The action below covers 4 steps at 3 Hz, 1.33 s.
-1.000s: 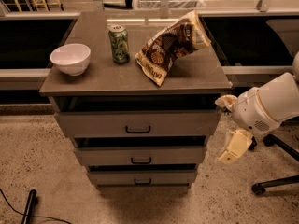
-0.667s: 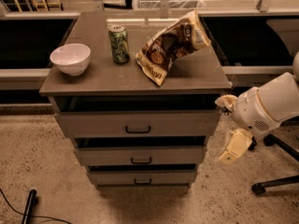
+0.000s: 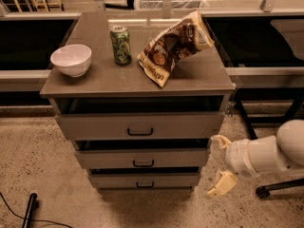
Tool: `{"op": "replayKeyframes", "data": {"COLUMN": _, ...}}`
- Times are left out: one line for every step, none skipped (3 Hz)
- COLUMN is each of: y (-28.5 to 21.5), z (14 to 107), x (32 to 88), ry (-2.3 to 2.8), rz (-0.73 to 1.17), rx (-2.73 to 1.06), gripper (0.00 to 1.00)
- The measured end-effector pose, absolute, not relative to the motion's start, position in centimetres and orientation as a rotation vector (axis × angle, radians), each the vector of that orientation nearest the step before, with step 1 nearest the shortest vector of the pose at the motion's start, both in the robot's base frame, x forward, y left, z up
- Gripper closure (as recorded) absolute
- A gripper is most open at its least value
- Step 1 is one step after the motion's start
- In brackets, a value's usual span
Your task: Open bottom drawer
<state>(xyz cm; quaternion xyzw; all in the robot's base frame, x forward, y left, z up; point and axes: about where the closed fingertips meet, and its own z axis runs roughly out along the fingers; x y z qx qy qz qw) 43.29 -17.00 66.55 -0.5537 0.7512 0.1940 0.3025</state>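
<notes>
Tool (image 3: 219, 164), fingers spread, hangs just right of bottom drawer (image 3: 145, 180).

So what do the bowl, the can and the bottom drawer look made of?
Bowl: glossy white, likely ceramic or plastic. Can: green printed metal, shiny top rim. Bottom drawer: matte grey-taupe front, probably laminate, black handle. Gripper, open, hangs right of it.

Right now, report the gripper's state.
Gripper: open, holding nothing, hanging right of the bottom drawer, not touching it.
</notes>
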Motion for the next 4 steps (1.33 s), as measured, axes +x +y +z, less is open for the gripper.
{"op": "replayKeyframes", "data": {"y": -17.6, "z": 63.0, "x": 44.9, "ry": 1.886, "rz": 0.444, "rx": -1.448, "gripper": 0.0}}
{"op": "replayKeyframes", "data": {"y": -17.5, "z": 62.8, "x": 45.0, "ry": 1.876, "rz": 0.439, "rx": -1.459, "gripper": 0.0}}
{"op": "replayKeyframes", "data": {"y": -16.2, "z": 59.4, "x": 46.0, "ry": 1.882, "rz": 0.499, "rx": -1.486, "gripper": 0.0}}
{"op": "replayKeyframes", "data": {"y": -13.8, "z": 52.8, "x": 45.9, "ry": 1.818, "rz": 0.546, "rx": -1.506, "gripper": 0.0}}
